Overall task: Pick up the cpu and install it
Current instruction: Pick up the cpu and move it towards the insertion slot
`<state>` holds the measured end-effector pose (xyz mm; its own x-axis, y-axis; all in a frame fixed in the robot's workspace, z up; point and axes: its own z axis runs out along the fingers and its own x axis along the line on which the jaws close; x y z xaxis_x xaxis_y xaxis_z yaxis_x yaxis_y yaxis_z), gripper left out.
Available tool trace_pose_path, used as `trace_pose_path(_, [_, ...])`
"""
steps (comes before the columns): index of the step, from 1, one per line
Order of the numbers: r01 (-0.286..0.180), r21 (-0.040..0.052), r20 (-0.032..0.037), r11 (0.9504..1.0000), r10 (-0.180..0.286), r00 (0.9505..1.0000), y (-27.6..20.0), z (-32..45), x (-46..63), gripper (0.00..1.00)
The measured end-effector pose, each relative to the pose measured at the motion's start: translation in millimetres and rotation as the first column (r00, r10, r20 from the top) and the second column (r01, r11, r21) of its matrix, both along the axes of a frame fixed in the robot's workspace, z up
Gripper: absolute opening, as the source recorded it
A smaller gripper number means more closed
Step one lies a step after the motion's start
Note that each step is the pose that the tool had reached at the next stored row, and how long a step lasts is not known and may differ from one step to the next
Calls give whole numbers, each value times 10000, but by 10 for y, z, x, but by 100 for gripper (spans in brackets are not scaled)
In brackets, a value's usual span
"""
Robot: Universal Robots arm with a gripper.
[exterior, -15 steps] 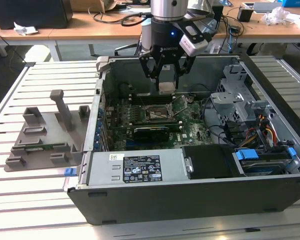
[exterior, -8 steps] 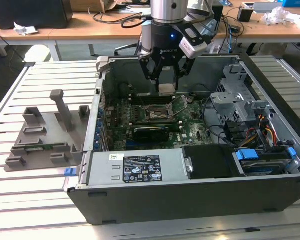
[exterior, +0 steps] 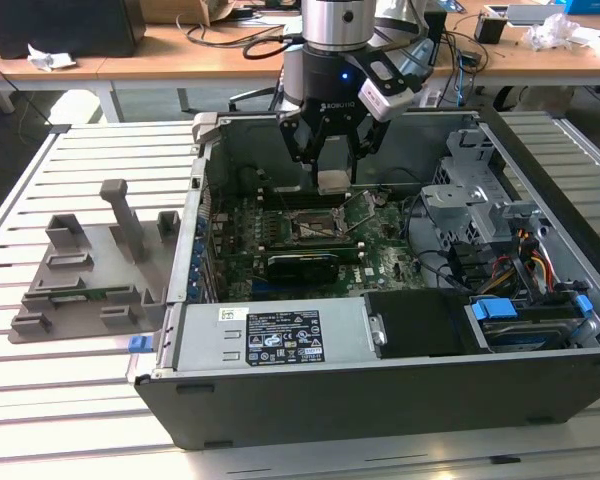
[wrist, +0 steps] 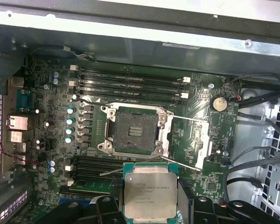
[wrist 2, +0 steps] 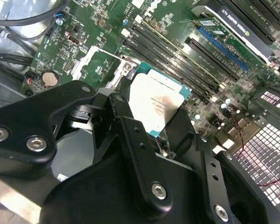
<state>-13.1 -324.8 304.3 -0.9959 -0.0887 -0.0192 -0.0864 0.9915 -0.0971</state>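
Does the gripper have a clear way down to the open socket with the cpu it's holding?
Probably yes. The gripper holds the cpu above the board, the socket lies bare with its load plate swung aside, and nothing sits across it.

Prob. robotics lab: slatted bench point(exterior: 90, 160), open PC case point(exterior: 380, 395), cable-strewn desks point(exterior: 160, 62)

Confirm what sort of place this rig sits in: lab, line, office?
Probably a robotics lab or workshop: an open grey metal computer case lies on a slatted aluminium table, cable-strewn wooden desks stand behind, and the black claw grips a flat silver square cpu over the green motherboard.
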Motion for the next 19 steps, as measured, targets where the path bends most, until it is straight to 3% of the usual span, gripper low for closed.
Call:
trace_pose_path(3, [0,-11,0,10000,0,10000,6,-25,2,55])
trace_pose_path(9, [1,-10,1,10000,-1,10000,99,-83,-18,55])
trace_pose_path(19, [0,-11,0,10000,0,10000,106,-89,-19,55])
